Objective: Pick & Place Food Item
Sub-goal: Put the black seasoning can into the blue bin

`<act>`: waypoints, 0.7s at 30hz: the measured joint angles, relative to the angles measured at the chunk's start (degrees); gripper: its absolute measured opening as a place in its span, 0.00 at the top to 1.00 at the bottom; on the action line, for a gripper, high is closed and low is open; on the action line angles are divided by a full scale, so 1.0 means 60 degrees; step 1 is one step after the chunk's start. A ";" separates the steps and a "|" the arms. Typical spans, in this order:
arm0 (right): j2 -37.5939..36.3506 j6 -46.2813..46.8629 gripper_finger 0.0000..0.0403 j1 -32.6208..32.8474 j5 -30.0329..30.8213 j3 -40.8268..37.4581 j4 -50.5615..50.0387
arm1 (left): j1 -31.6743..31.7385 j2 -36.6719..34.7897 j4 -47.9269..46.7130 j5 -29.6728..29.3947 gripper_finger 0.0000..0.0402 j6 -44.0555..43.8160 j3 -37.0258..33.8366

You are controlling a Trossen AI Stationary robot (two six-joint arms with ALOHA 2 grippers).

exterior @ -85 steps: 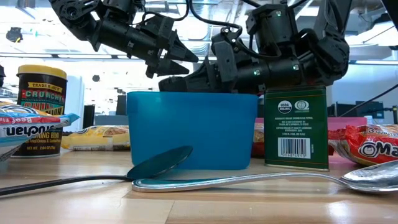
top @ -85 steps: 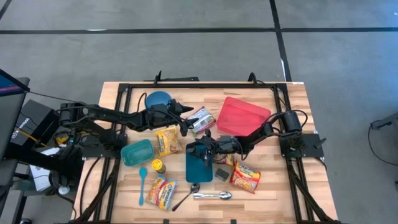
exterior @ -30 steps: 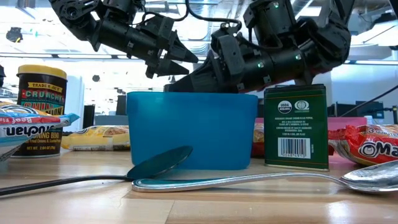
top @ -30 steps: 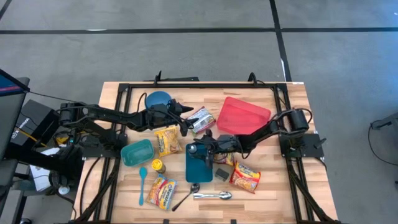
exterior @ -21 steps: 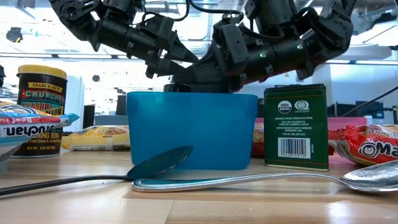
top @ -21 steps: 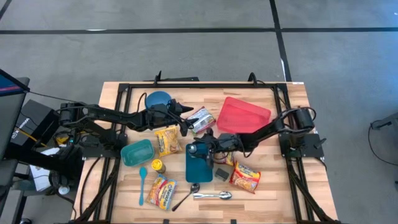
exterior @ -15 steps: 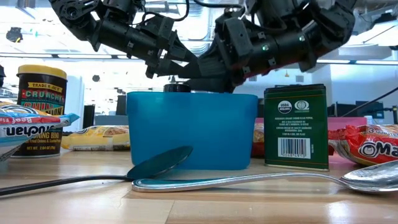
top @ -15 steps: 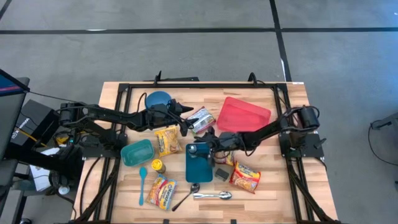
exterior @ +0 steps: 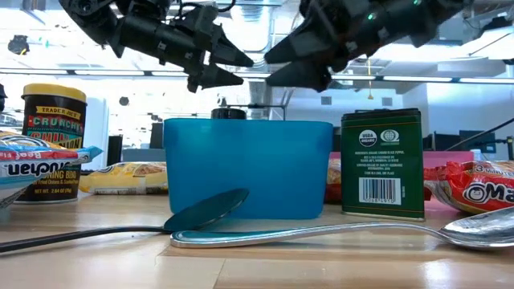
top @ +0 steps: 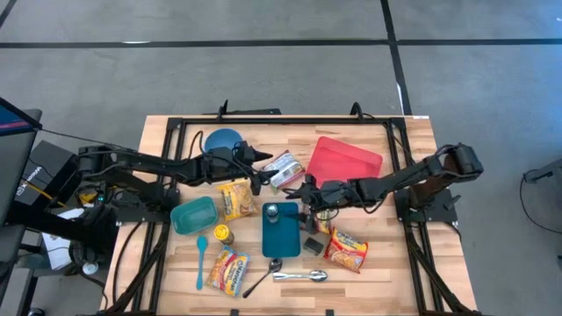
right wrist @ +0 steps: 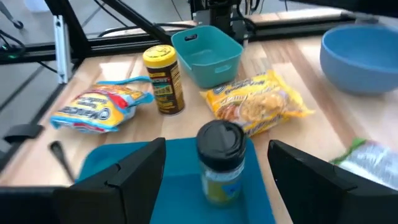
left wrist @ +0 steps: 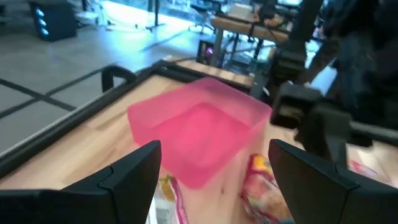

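Near the middle of the table (top: 395, 263) sits a dark blue tray (top: 281, 230), & a small jar (top: 272, 211) w/ a black lid stands upright in the tray's far end. Nothing is touching the jar. In the low view only its lid pokes up over the tray wall.

Right gripper (top: 306, 192) hangs in the air just beside the tray's far right corner, up above the jar, not touching it. Its fingers (right wrist: 124, 173) are spread wide & hold nothing.

Left gripper (top: 256, 167) hangs over the table towards the far edge, above a yellow noodle pack (top: 237, 197) & near a silver snack bag (top: 284, 168). Its fingers (left wrist: 127, 174) are wide apart too, w/ nothing between them.

A pink tray (top: 343, 163) sits near the far right corner. A blue bowl (top: 223, 140) sits by the far edge, left of the middle. A teal tub (top: 194, 214) sits on the left side, w/ a yellow-lid jar (top: 223, 234) just beside it.

Along the near edge lie a blue spoon (top: 200, 261), a noodle pack (top: 229, 269), a dark spoon (top: 264, 274) & a silver spoon (top: 301, 276). A green tin (exterior: 381, 164) stands by the tray's right side, next to a red noodle pack (top: 346, 248).
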 joint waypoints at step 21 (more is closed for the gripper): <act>-0.1102 0.1750 0.31 0.1234 0.0449 0.0000 -0.1762 | -0.0696 -0.2222 -0.2966 0.0137 0.27 0.0033 -0.0002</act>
